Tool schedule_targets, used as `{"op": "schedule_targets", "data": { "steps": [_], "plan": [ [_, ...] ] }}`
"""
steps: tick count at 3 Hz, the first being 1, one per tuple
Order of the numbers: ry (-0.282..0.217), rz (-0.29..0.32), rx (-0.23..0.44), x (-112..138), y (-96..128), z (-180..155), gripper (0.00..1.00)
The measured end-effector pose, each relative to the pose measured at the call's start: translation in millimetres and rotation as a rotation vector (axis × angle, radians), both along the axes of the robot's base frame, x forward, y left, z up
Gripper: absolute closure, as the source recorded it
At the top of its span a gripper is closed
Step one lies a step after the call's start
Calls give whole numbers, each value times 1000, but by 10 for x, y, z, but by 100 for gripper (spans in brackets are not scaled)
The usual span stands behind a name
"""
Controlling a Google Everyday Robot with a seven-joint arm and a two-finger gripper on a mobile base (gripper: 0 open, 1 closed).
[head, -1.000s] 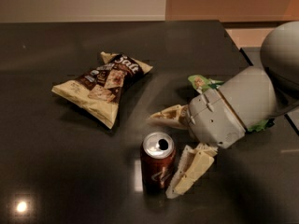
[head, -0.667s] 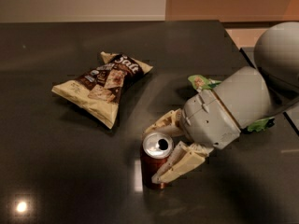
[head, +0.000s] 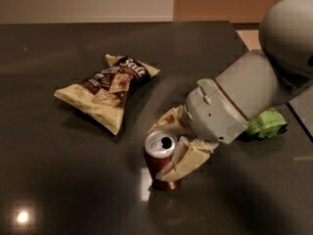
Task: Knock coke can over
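The coke can [head: 156,163] is a small red-brown can with a silver opened top. It is tilted slightly over the dark table [head: 58,180], front of centre. My gripper [head: 158,152] reaches in from the right with its cream fingers [head: 185,161] closing around the can. One finger lies behind the can's top and the other rests against its front right side, so the can sits between them.
A cream and brown snack bag [head: 110,89] lies to the can's upper left. A green bag [head: 266,124] is partly hidden behind my grey arm [head: 244,94] at the right. The table's right edge [head: 298,119] runs close by the arm.
My gripper has moved left and slightly up, closing on the can, so its fingers now straddle it. The can is now tilted slightly in about the same spot.
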State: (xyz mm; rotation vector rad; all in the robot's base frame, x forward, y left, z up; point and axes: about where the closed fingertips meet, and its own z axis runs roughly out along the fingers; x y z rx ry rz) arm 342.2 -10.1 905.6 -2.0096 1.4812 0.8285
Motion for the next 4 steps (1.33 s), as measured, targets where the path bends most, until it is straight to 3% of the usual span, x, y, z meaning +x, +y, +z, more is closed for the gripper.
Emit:
{"op": "schedule_targets", "data": {
  "steps": [1,2,3,4],
  "plan": [
    [-33,-36,-171,180,-135,103,100],
    [-55,-72,-364,303,-356,46,100],
    [-68,-92,-504,360,-546,-83,100],
    [-82,-80,-603,346,-631,-194,85]
  ]
}}
